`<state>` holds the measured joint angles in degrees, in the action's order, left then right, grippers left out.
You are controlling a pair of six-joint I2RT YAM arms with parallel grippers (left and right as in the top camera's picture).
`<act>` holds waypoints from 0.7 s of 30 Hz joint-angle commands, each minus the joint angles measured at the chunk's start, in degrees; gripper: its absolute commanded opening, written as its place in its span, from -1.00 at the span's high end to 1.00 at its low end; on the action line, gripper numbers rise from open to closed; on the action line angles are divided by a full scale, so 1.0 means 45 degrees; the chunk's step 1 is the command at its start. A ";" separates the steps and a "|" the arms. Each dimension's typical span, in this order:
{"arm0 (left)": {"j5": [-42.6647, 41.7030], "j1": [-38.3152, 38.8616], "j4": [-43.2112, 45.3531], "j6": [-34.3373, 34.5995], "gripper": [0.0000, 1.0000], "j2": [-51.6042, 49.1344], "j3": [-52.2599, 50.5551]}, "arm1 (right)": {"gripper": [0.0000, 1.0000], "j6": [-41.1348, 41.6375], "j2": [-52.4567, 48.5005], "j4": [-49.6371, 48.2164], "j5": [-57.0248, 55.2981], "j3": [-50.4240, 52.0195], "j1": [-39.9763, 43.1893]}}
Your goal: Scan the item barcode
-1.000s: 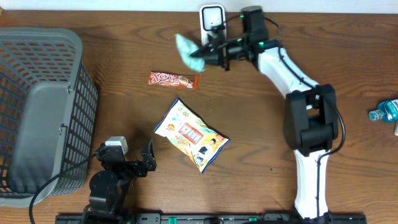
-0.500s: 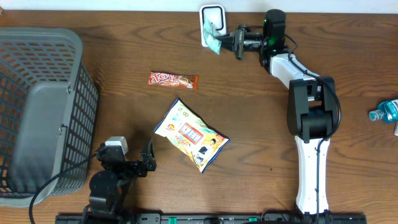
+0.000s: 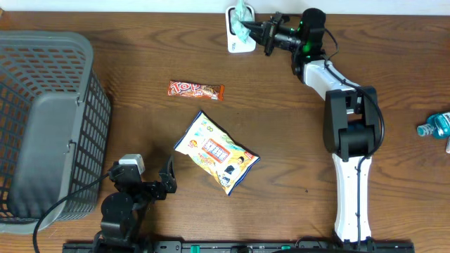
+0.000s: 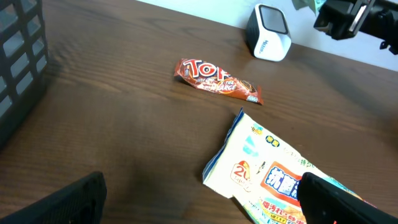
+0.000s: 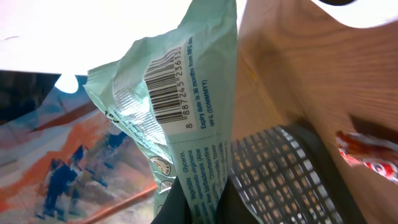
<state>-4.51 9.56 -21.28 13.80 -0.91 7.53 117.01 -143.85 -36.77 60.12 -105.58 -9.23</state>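
Note:
My right gripper [image 3: 254, 31] is shut on a pale green packet [image 3: 242, 12], held up at the white barcode scanner [image 3: 237, 42] at the table's far edge. In the right wrist view the green packet [image 5: 186, 118] rises from between my fingers [image 5: 180, 208], its barcode [image 5: 169, 87] facing the camera. The scanner [image 4: 268, 41] also shows far off in the left wrist view. My left gripper [image 3: 144, 184] stands open near the table's front edge, its fingertips [image 4: 74, 199] wide apart with nothing between them.
A red candy bar [image 3: 195, 90] and a yellow-white snack bag [image 3: 216, 152] lie mid-table. A grey basket [image 3: 49, 119] stands at the left. A blue bottle [image 3: 436, 126] lies at the right edge.
The right gripper has carried the green packet from left of the scanner up to the scanner's top edge, turning its wrist. The left arm has not moved.

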 commanded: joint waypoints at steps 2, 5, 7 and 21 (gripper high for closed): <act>0.0068 0.0049 -0.0223 0.0151 -0.96 0.0053 -0.0199 | 0.98 -0.2739 0.0063 -0.0238 -0.1059 -0.0287 -0.0651; 0.0063 0.0049 -0.0223 0.0155 -0.96 0.0053 -0.0199 | 0.96 -0.6178 0.0214 -0.0733 -0.0588 -0.0287 -0.1010; 0.0068 0.0049 -0.0223 0.0151 -0.96 0.0053 -0.0199 | 0.97 -0.8077 0.0525 0.0607 -0.0214 -0.0287 -0.1297; 0.0068 0.0049 -0.0223 0.0151 -0.96 0.0053 -0.0199 | 0.91 -1.9584 0.4828 1.7932 -0.9636 -0.0219 -0.1923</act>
<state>-4.49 9.56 -21.32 13.93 -0.95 7.53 41.06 -123.20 42.26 27.79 -105.86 -17.41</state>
